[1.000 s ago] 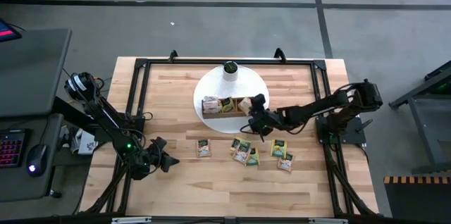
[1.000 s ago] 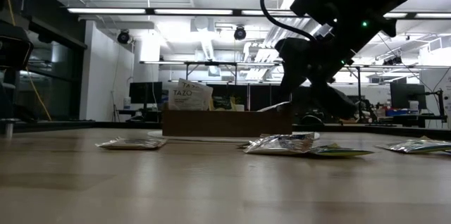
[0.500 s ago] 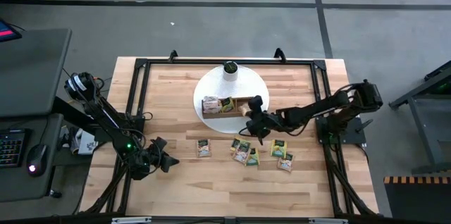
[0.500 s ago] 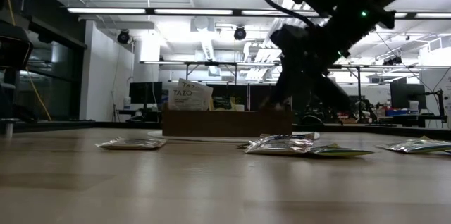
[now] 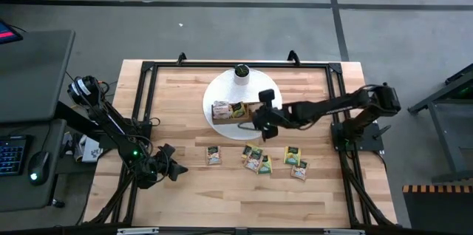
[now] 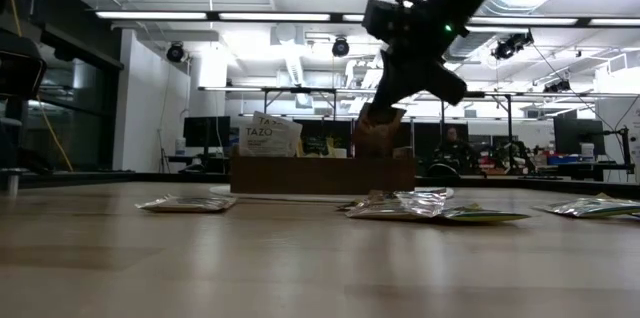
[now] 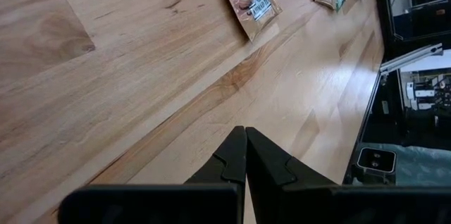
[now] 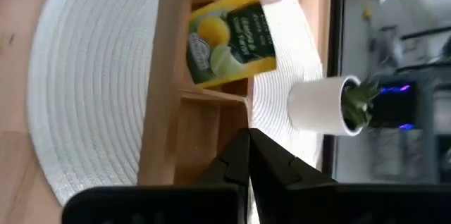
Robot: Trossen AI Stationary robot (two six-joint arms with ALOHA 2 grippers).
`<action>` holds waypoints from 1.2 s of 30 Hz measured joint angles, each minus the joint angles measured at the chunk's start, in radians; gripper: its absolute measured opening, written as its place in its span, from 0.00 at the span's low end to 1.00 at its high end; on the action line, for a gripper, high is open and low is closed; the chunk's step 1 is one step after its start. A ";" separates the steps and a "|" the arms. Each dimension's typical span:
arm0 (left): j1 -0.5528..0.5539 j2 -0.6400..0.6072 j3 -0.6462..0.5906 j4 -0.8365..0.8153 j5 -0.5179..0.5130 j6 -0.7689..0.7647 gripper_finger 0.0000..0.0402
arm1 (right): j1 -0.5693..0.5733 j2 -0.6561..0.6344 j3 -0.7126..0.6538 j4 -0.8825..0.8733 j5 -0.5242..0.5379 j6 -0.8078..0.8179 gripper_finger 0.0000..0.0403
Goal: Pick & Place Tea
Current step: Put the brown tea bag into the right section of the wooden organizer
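- High view first: left gripper (image 5: 179, 168) rests pressed together over the left part of the table (image 5: 222, 198).
- Loose tea sachets (image 5: 259, 161) lie mid-table.
- Right gripper (image 5: 253, 122), fingers together (a tea sachet pinched), hangs over the wooden tray (image 5: 235, 116), which holds a yellow-green sachet (image 8: 229, 44).
- White pot (image 5: 241, 75) stands beyond.

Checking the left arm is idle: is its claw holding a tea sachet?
No, the left claw is shut on nothing above bare table, sachets lying apart from it.

Six loose tea sachets (image 5: 257, 159) on the table, one wooden tray (image 5: 235, 110), one white mat (image 5: 222, 91), one potted plant (image 5: 241, 73).
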State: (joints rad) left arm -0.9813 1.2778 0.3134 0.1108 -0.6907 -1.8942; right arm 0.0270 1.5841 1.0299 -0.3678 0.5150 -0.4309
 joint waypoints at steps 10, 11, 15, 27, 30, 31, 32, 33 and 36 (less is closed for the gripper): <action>0.000 0.000 0.000 0.002 0.002 0.000 0.00 | -0.105 -0.001 0.054 -0.068 -0.206 0.145 0.00; 0.000 0.000 0.000 0.002 0.003 0.000 0.00 | -0.111 -0.001 0.054 -0.074 -0.230 0.148 0.00; 0.000 0.000 0.000 0.003 0.008 0.000 0.00 | -0.132 0.005 0.054 -0.086 -0.267 0.162 0.00; 0.000 0.000 0.000 0.002 0.008 0.000 0.00 | -0.194 0.020 0.054 -0.082 -0.373 0.165 0.00; 0.000 0.000 0.000 0.002 0.008 0.000 0.00 | -0.194 0.053 0.054 -0.078 -0.393 0.163 0.00; 0.000 0.000 0.000 0.002 0.008 0.000 0.00 | -0.194 0.064 0.054 -0.076 -0.395 0.163 0.00; 0.000 0.000 0.000 0.002 0.008 0.000 0.00 | -0.194 0.075 0.054 -0.075 -0.395 0.163 0.00; 0.000 0.000 0.000 0.002 0.008 0.000 0.00 | -0.194 0.082 0.054 -0.072 -0.394 0.164 0.00; 0.000 0.000 0.000 0.006 0.008 0.000 0.00 | -0.194 0.090 0.054 -0.061 -0.380 0.162 0.00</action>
State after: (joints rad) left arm -0.9817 1.2778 0.3134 0.1166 -0.6827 -1.8942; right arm -0.1665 1.6745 1.0836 -0.4289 0.1347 -0.2687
